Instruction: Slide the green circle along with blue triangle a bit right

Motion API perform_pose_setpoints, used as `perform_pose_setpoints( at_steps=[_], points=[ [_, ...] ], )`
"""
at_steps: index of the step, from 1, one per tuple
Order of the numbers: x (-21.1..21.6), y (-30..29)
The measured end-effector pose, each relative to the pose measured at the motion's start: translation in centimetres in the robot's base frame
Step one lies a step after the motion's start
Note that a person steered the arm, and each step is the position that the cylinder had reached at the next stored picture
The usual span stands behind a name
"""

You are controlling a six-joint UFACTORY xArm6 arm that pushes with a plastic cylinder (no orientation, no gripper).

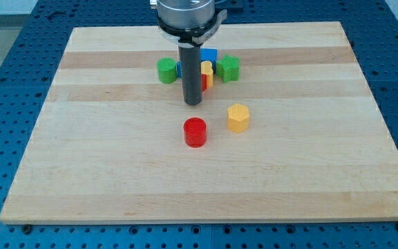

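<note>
- Standing upright over the wooden board point(116, 173), the dark rod point(192, 72) comes down from the arm's round mount point(187, 17) at the view's top, and my tip point(193, 104) sits on the board just below a cluster of blocks.
- There is no hand or jaw on this arm: it ends in the plain rod, so nothing is apart, together or clamped on anything.
- The green circle point(166, 70) lies at the left end of the cluster, just to the view's left of the rod and a little above the tip; I cannot tell whether the rod touches it.
- A sliver of blue point(179, 69) shows between the green circle and the rod; it is mostly hidden, so its shape cannot be made out.
- A blue block point(209, 54) shows above the cluster to the rod's right, also partly hidden.
- A yellow block point(206, 71) with a red block point(204, 82) beneath it sit right beside the rod on the view's right.
- A second green block point(229, 68) closes the cluster on the right.
- A red cylinder point(195, 132) stands alone below the tip, apart from it.
- A yellow hexagon point(238, 117) stands to the lower right of the tip, near the red cylinder but not touching it.
- The board rests on a blue perforated table point(5, 104).
</note>
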State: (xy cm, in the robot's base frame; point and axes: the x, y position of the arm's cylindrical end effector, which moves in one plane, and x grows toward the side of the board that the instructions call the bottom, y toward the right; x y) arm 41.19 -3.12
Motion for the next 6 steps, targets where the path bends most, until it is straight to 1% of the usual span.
perform_pose_setpoints(
  at_steps=[1, 2, 3, 4, 5, 6],
  points=[
    [0.7, -4.4],
    [0.3, -7.2],
    [-5.2, -7.7],
    [-5.9, -8.1],
    [-6.4, -7.3],
    [-6.2, -6.9]
  ],
)
